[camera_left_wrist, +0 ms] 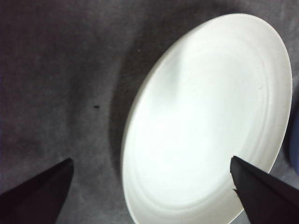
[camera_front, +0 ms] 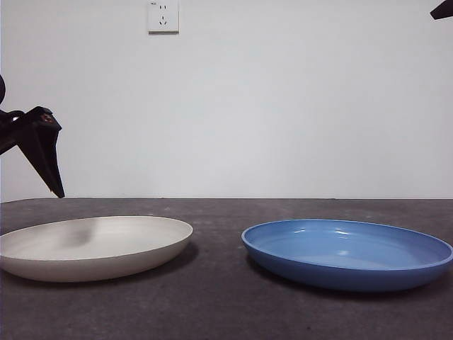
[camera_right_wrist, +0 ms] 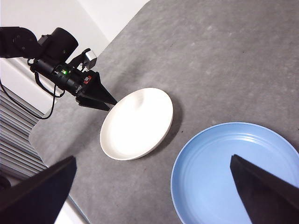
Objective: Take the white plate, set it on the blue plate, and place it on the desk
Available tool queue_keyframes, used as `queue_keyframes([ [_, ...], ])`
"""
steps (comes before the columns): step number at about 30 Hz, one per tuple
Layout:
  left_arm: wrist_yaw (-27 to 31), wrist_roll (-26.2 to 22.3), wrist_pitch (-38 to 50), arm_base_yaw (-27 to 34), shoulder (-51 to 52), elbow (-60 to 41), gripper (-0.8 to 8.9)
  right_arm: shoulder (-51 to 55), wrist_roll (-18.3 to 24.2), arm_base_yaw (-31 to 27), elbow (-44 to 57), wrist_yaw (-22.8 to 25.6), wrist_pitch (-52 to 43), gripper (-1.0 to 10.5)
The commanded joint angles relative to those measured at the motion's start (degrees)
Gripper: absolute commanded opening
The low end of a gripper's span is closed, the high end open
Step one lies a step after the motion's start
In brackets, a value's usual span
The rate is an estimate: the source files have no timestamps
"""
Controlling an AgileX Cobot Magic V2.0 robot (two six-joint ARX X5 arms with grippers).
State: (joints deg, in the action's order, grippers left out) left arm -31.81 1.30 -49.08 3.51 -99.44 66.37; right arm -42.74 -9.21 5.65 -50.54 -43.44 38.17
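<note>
We see the white plate (camera_front: 95, 246) flat on the worktop (camera_front: 226, 312) near its left edge, just beside the blue plate (camera_front: 348, 252). The left end effector (camera_left_wrist: 152, 186) hovers above it, jaws wide apart. The right end effector (camera_right_wrist: 152, 189) waits high, also spread. We judge the plate stiff, smooth and breakable, so the thin rim is the place to pinch.

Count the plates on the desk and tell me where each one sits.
2. The white plate lies flat on the desk, under the open left gripper. The blue plate lies beside it, apart, below the right gripper. Neither is stacked; none looks hidden.
</note>
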Motion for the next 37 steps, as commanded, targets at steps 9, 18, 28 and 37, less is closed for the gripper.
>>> queue_keyframes([
  [9, -2.03, -0.96, 0.98, -0.11, -4.79, 0.96, 6.47, -0.22, 1.20, 0.22, -1.14, 0.42, -0.42, 5.8],
  [18, -3.87, -1.31, 1.14, -0.15, -6.67, 0.96, 3.80, -0.22, 1.44, 0.22, -1.14, 0.44, -0.42, 5.8],
  [28, 0.63, -1.33, 1.44, -0.13, -6.69, 0.96, 0.76, -0.22, 1.62, 0.22, -1.14, 1.66, -0.42, 5.8],
  [37, 0.94, -1.62, 1.97, -0.15, -6.67, 1.14, 0.10, -0.20, 1.44, 0.20, -1.14, 1.70, -0.39, 5.8],
])
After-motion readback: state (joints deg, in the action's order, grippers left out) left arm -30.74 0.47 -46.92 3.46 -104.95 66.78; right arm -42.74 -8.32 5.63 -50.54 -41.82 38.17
